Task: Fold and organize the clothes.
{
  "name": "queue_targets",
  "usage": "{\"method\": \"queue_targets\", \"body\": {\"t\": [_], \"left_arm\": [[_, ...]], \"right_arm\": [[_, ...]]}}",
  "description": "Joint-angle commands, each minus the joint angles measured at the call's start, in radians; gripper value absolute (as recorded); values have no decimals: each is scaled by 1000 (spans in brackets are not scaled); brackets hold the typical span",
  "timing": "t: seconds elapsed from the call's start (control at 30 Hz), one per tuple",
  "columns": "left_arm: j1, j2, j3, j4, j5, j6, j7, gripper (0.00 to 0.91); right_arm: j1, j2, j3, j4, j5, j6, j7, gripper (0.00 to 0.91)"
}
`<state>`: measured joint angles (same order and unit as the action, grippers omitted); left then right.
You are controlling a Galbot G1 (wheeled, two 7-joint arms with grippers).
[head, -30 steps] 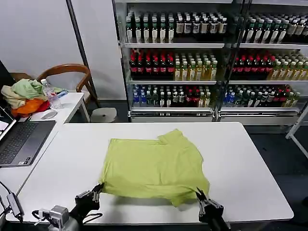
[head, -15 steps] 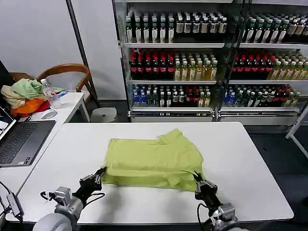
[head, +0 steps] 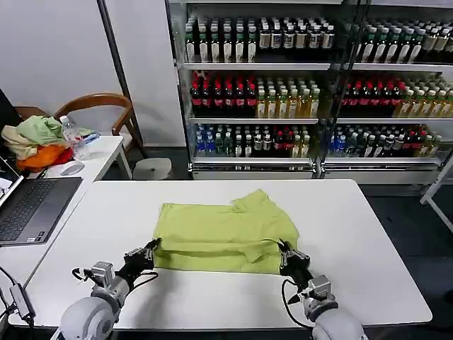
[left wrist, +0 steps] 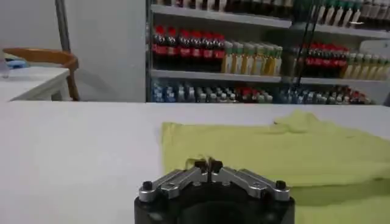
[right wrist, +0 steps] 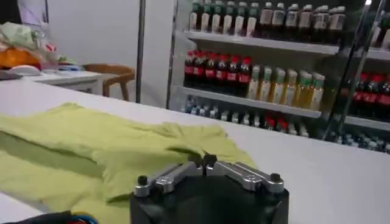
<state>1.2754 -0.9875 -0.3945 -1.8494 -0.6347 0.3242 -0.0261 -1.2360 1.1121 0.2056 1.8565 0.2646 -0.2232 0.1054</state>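
Two grippers work the near hem of the shirt (head: 223,236), which lies mid-table (head: 368,234) with its near part doubled over: the left gripper (head: 150,249) at the near-left corner, the right gripper (head: 285,253) at the near-right one. Both look pinched closed on the fabric — in each wrist view the fingertips meet with green cloth at the tips. Holding a corner apiece keeps the hem taut and level — judging by that, a lengthwise fold is under way, with the far edge yet to be met.
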Motion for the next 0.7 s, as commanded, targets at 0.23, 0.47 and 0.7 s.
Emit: {"method": "queue_targets", "body": {"t": [0.23, 0.47, 0.7], "left_arm": [[-43, -13, 26, 63, 50, 12, -34, 907], [-30, -7, -2, 41, 45, 5, -39, 907], [59, 17, -63, -75, -4, -16, -42, 907]], "right_arm": [[68, 15, -33, -69, 14, -87, 77, 907], [62, 26, -12, -47, 18, -86, 100, 907], [-24, 3, 33, 59, 31, -72, 117, 907]]}}
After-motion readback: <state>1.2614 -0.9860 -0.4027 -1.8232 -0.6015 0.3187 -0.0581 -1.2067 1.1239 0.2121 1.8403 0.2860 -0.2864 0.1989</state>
